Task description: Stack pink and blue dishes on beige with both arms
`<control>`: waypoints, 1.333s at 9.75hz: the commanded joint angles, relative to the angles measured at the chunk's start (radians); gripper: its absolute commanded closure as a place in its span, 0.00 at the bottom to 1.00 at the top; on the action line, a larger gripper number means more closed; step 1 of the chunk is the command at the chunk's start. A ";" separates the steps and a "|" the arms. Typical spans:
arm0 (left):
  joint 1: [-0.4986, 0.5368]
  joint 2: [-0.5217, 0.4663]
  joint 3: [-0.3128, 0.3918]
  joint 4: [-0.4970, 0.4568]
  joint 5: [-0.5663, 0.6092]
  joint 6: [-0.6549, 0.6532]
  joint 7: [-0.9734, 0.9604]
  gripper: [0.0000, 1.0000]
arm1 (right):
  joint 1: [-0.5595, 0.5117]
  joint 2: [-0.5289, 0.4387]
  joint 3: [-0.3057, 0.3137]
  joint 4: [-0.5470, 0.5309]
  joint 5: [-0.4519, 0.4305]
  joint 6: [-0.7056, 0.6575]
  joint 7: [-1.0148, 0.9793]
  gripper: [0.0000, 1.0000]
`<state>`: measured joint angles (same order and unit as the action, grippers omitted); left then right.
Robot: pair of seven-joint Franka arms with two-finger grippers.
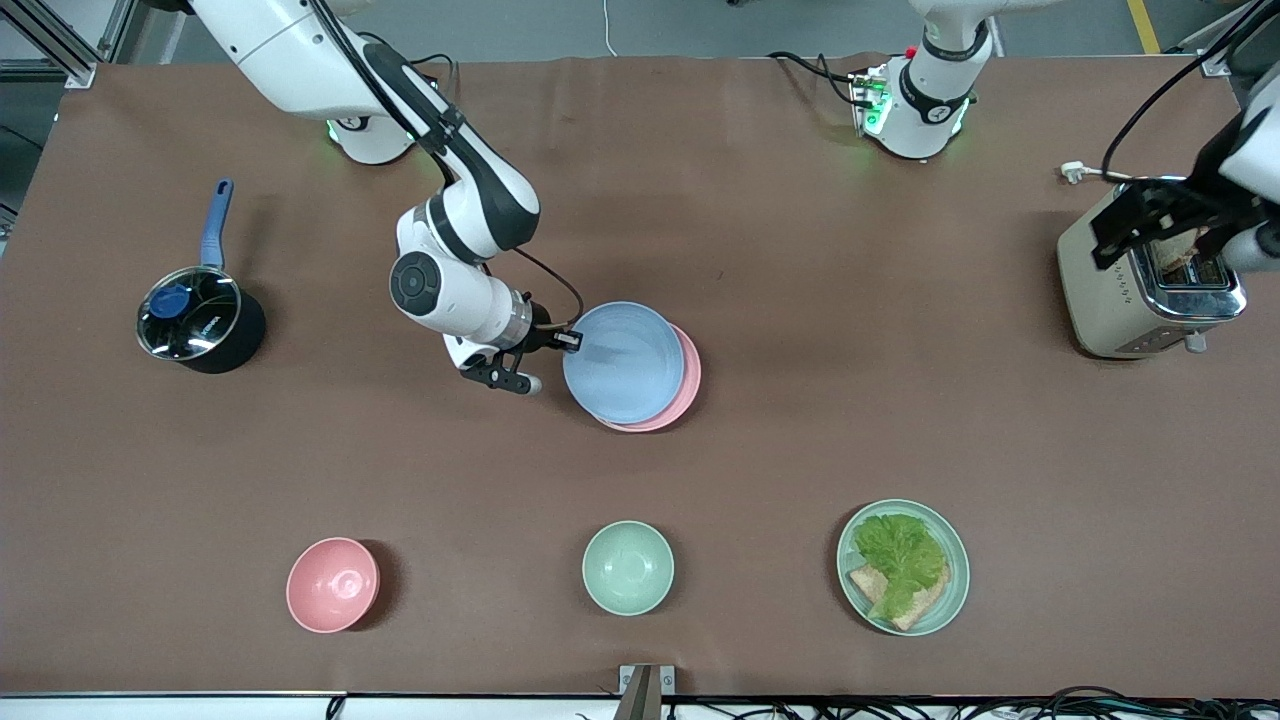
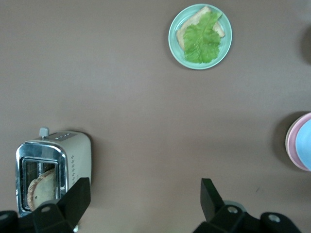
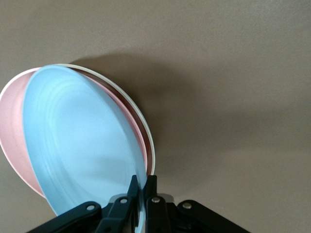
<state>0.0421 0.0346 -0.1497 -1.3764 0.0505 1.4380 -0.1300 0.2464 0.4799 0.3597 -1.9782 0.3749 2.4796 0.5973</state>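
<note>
My right gripper (image 1: 568, 341) is shut on the rim of the light blue plate (image 1: 622, 362), at the edge toward the right arm's end of the table. In the right wrist view the fingers (image 3: 144, 183) pinch that rim, and the blue plate (image 3: 82, 145) tilts over the pink plate (image 3: 12, 126). The pink plate (image 1: 688, 383) shows as a crescent beneath the blue one. Under the pink plate, only the thin cream rim of the beige plate (image 3: 148, 145) shows; it is hidden in the front view. My left gripper (image 1: 1140, 225) hangs open over the toaster, its fingers (image 2: 145, 189) holding nothing.
A toaster (image 1: 1150, 290) with bread stands at the left arm's end. A black pot (image 1: 200, 320) with a blue handle sits at the right arm's end. A pink bowl (image 1: 332, 584), a mint bowl (image 1: 627, 566) and a mint plate (image 1: 958, 560) with lettuce and bread lie nearest the camera.
</note>
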 commanded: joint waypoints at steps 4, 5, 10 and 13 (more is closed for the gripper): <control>-0.016 -0.072 0.058 -0.116 -0.031 -0.002 0.056 0.00 | -0.024 -0.076 0.005 -0.004 -0.016 -0.010 0.007 0.03; -0.019 -0.068 0.058 -0.115 -0.029 -0.001 0.056 0.00 | -0.062 -0.148 0.002 -0.005 -0.071 -0.125 0.009 0.00; -0.019 -0.076 0.053 -0.113 -0.037 -0.018 0.067 0.00 | -0.214 -0.519 -0.184 0.132 -0.332 -0.641 -0.034 0.00; -0.018 -0.079 0.020 -0.127 -0.041 -0.018 0.040 0.00 | -0.220 -0.549 -0.414 0.383 -0.335 -0.929 -0.383 0.00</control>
<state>0.0228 -0.0322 -0.1127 -1.4558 0.0239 1.4264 -0.0795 0.0200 -0.0839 0.0048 -1.7324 0.0542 1.6626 0.2958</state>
